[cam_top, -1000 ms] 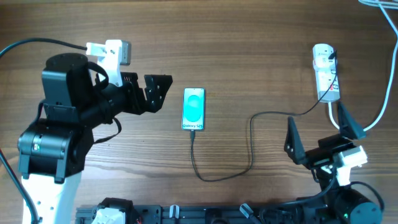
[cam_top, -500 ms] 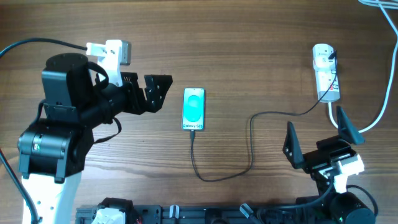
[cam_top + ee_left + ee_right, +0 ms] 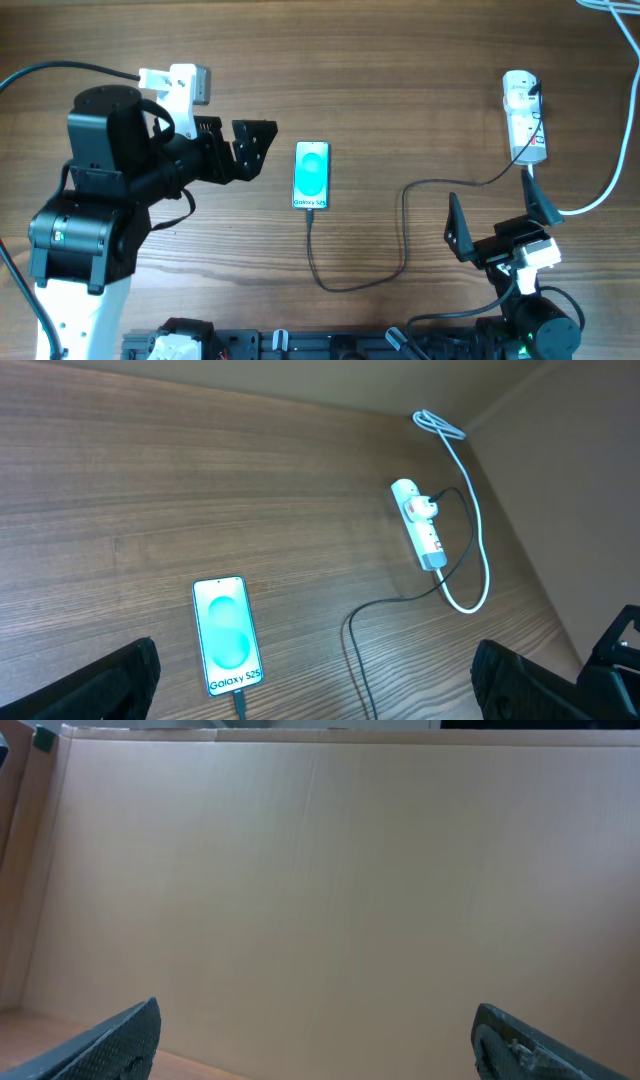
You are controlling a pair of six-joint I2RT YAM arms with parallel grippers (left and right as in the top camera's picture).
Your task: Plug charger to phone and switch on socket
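At table [image 3: 400, 70] centre, lit phone [image 3: 312, 175] with charger [image 3: 404, 232] at its lower edge, looping toward socket [image 3: 522, 115] far right; white lead [image 3: 612, 183] curving beside right gripper [image 3: 490, 190]; left gripper [image 3: 262, 150] likewise with jaws apart, empty.

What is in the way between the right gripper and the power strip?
Only cables. The black charger cable lies across the gap between the right gripper and the power strip, and the thick white lead runs close by its jaws.

Wood-grain table [image 3: 400, 60]; plain beige wall panel [image 3: 320, 900] fills right wrist view.
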